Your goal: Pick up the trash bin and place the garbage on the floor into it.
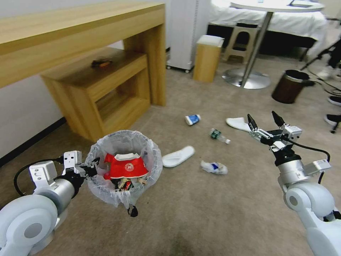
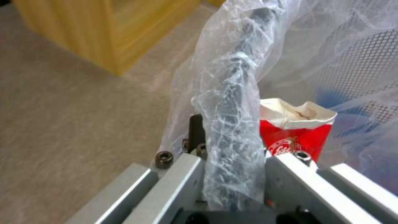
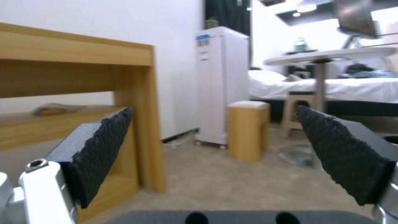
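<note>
My left gripper [image 1: 93, 166] is shut on the rim of the trash bin [image 1: 122, 167], a small round bin lined with a crinkly white bag, held above the floor [image 1: 199, 209]. A crushed red paper cup [image 1: 126, 165] and other litter lie inside it. In the left wrist view the bag-wrapped rim [image 2: 232, 130] runs between the fingers, beside the red cup [image 2: 296, 133]. My right gripper [image 1: 265, 121] hangs open and empty at the right. Garbage on the carpet: a blue cup [image 1: 192, 119], a clear bottle [image 1: 220, 136], a crumpled wrapper [image 1: 213, 167], two white slippers [image 1: 178, 156] [image 1: 238, 123].
A wooden desk [image 1: 81, 53] with a lower shelf stands at the left. Behind are a small wooden stool [image 1: 207, 57], a white appliance [image 1: 184, 32], a round pedestal table [image 1: 248, 76], a dark wood-grain bin [image 1: 290, 86] and a bed. Open carpet lies in front.
</note>
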Robot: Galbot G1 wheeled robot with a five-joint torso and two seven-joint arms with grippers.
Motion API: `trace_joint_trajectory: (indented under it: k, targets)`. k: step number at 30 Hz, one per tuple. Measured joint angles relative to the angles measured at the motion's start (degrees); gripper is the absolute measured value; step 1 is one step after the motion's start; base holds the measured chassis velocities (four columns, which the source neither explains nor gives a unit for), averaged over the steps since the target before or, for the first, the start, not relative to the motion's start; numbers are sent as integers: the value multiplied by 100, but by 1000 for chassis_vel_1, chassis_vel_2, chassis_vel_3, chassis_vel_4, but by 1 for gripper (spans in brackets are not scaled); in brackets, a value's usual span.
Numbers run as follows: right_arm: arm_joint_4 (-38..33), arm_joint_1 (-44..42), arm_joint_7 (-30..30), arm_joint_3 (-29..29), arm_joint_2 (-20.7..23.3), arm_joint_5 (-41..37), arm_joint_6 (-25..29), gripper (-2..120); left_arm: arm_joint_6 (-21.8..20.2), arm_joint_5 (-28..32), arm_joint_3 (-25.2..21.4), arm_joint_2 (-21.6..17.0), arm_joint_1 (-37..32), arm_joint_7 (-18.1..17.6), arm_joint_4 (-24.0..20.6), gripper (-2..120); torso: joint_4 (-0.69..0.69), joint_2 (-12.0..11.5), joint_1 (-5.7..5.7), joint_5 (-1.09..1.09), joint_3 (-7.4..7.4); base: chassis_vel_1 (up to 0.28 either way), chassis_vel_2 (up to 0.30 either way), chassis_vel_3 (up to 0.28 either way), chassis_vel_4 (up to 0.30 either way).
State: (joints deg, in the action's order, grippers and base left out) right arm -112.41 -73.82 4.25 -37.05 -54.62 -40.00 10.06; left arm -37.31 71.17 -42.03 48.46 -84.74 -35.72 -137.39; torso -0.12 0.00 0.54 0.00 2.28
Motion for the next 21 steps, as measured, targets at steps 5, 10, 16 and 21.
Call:
trace_joint_trajectory:
  k: [5,10,16,21]
  targets:
    - [28,1,-15,-10,3,-1,-2,100,44,4,5,11,3,-6,0,0,0,0,0,0,0,-45,-56,-55,-50]
    - [29,12,-14,6,1,2,-7,100,53,4,0,12,-1,-14,1,0,5,0,0,0,0,0,0,0,0]
    - [19,25,12,23,-8,0,-37,100,61,4,-14,25,-9,-17,-6,0,2,0,0,0,0,0,0,0,0]
    - [17,18,32,23,-11,-1,-40,100,64,7,-21,25,-10,-16,-21,0,2,0,0,0,0,0,0,0,0]
